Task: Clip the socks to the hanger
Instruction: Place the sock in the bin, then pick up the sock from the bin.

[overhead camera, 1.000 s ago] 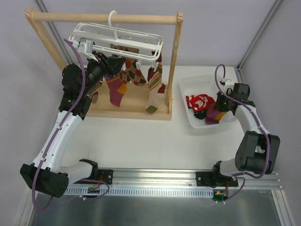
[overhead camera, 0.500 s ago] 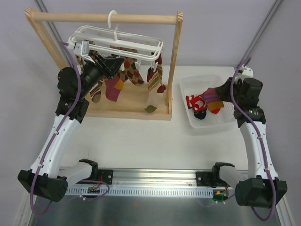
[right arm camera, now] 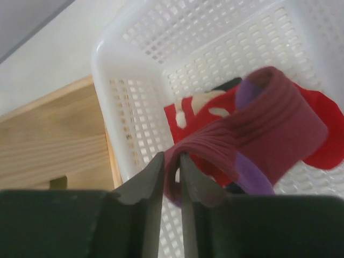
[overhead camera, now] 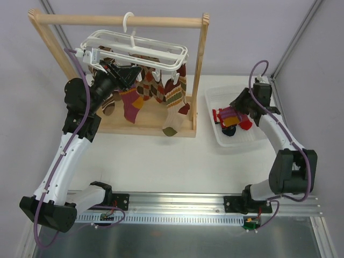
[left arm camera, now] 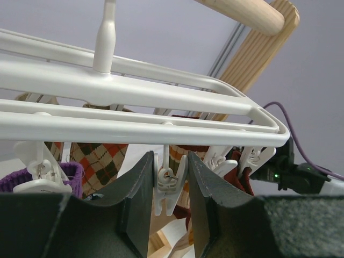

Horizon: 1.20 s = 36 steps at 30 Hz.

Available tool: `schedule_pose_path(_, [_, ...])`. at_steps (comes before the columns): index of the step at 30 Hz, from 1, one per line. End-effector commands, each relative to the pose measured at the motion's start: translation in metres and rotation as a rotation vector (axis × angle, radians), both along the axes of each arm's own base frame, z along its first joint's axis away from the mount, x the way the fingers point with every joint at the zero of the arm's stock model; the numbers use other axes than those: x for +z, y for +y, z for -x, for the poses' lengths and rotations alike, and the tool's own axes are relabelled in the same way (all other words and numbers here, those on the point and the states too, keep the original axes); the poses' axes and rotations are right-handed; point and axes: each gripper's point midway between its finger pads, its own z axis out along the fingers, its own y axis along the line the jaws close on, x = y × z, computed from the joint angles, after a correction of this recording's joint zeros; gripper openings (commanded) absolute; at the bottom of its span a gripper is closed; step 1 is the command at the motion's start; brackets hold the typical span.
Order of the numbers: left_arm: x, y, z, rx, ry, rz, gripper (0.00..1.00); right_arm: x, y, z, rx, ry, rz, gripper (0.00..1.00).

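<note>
The white hanger (overhead camera: 134, 45) hangs by its hook from the wooden rack. Several socks are clipped to it: a magenta one (overhead camera: 131, 105), a brown argyle one (overhead camera: 153, 86) and a wavy-striped one (overhead camera: 174, 105). My left gripper (overhead camera: 129, 72) is up under the hanger rail (left arm camera: 134, 123), its fingers pressed on both sides of a white clip (left arm camera: 169, 185). My right gripper (overhead camera: 236, 107) is opening to let go of the cuff of a magenta and purple sock (right arm camera: 258, 118) in the basket. A red sock with white marks (right arm camera: 199, 110) lies beneath it.
The white perforated basket (overhead camera: 215, 97) stands right of the wooden rack (overhead camera: 201, 64), whose base board (right arm camera: 48, 145) lies close beside it. More empty clips (left arm camera: 226, 161) dangle to the right of the held clip. A metal rail runs along the table's near edge.
My right gripper has moved the magenta and purple sock within the basket and shifted left. My left gripper has risen slightly under the hanger. The hanging socks have swung.
</note>
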Motion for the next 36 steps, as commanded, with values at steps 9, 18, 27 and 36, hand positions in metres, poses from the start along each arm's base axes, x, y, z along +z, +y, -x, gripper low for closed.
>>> schedule_pose_path(9, [0.001,-0.002,-0.002,0.001,-0.016,-0.010,0.11,0.044,-0.005,-0.062,0.149,-0.086,0.215,0.66])
schedule_pose_path(18, [-0.002,-0.001,-0.001,0.002,-0.012,-0.009,0.11,0.028,0.009,0.025,0.372,-0.168,0.303,0.69])
schedule_pose_path(27, [-0.007,-0.004,0.002,-0.019,0.002,-0.002,0.11,-0.006,0.044,0.036,0.546,-0.238,0.381,0.62])
schedule_pose_path(36, [-0.004,-0.002,-0.001,0.000,-0.010,-0.016,0.11,-0.038,0.033,0.007,0.630,-0.152,0.596,0.58])
